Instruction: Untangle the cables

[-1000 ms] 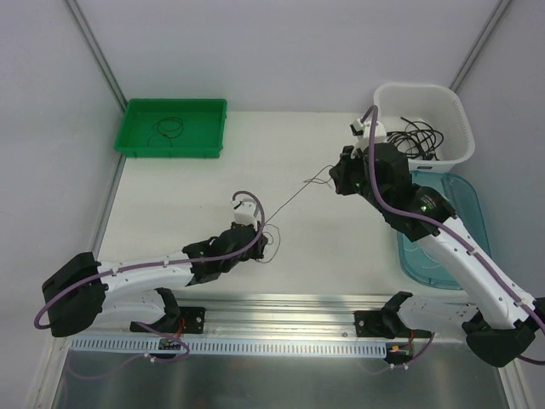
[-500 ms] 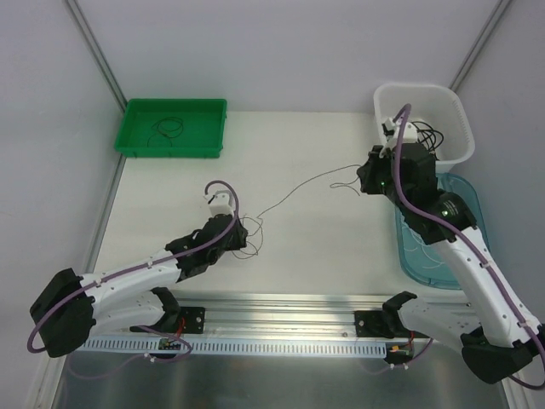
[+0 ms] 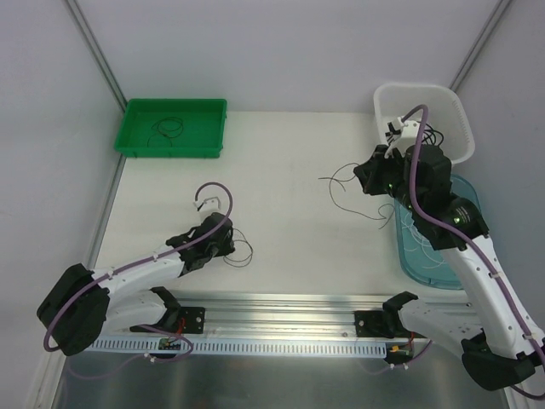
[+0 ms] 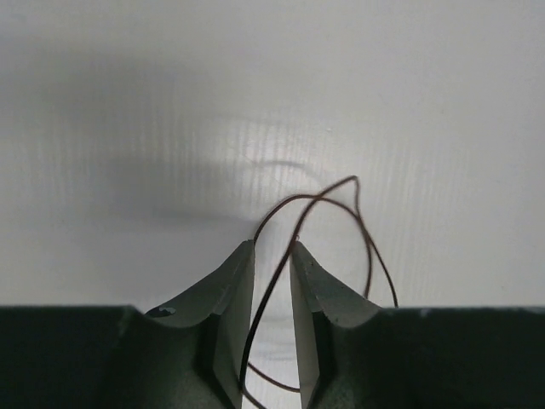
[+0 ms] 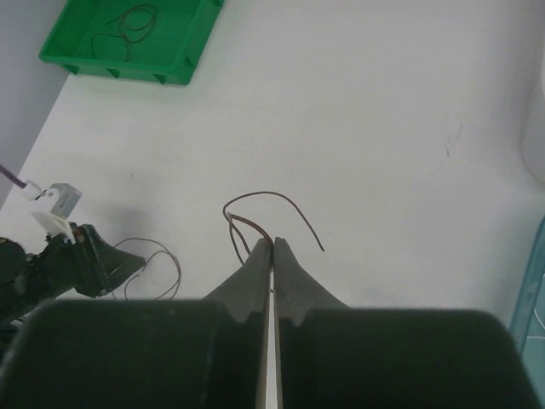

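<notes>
Brown and hair-thin, the strand (image 5: 289,201) hangs from my right pincer (image 5: 272,243), whose jaws are pressed together on it above the surface (image 3: 289,153), just in front of the white basket (image 3: 451,111) where more cables (image 3: 426,136) lie heaped. My left pincer (image 4: 272,247) sits low at the near left, jaws parted a little. A separate loop (image 4: 370,247) runs loose through the gap and rests on the surface; I can see nothing joining it to my strand. So I judge the pulling-apart of this pair done and the sorting step in hand. The green tray (image 3: 136,145) at the far left holds one cord (image 3: 166,128); the blue tray (image 3: 473,200) lies right beside my right arm. Next I should bring the strand back over the middle of the table and let it go there, while the left stays low and closes on the loop.
</notes>
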You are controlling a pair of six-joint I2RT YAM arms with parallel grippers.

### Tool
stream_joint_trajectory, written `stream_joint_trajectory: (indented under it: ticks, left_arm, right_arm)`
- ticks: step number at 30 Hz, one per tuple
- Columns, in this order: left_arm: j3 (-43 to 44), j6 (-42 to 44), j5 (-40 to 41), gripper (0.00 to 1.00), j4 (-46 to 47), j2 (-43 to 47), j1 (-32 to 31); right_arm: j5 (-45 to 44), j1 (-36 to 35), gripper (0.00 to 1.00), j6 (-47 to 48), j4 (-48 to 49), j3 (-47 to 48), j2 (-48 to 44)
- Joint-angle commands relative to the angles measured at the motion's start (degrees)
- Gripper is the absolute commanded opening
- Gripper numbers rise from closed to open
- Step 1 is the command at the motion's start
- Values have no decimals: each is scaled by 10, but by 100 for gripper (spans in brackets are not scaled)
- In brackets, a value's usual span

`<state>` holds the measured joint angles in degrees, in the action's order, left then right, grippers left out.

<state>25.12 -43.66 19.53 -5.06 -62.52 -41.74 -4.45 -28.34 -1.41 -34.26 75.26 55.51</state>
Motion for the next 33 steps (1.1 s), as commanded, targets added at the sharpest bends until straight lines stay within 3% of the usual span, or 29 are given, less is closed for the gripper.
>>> stream_joint_trajectory:
  ticks: [1, 4, 5, 9, 19, 25, 27, 31, 33]
  left_arm:
    - [18, -15, -19, 23, -18, -22, 15]
    - [33, -9, -29, 16, -19, -34, 16]
    - [39, -6, -33, 9, -19, -35, 16]
    - [66, 20, -32, 0, -19, -30, 15]
    - [156, 99, 3, 0, -87, 35, 26]
    - [243, 165, 26, 0, -123, 64, 52]
    - [280, 189, 31, 0, -134, 68, 68]
    - [339, 223, 46, 3, -138, 65, 98]
    - [373, 241, 58, 4, -137, 53, 119]
  right_arm:
    - [69, 0, 1, 7, 38, 23, -15]
    - [89, 1, 1, 11, 34, 33, -7]
    - [88, 0, 1, 10, 29, 25, -1]
    - [90, 1, 1, 11, 38, -32, 9]
    - [127, -6, 2, -44, 153, -240, 92]
    - [122, -35, 7, -56, 191, -275, 167]
    - [130, -46, 16, -59, 197, -282, 187]
    - [146, -64, 62, -59, 211, -291, 186]
    - [134, -77, 73, -48, 205, -290, 174]
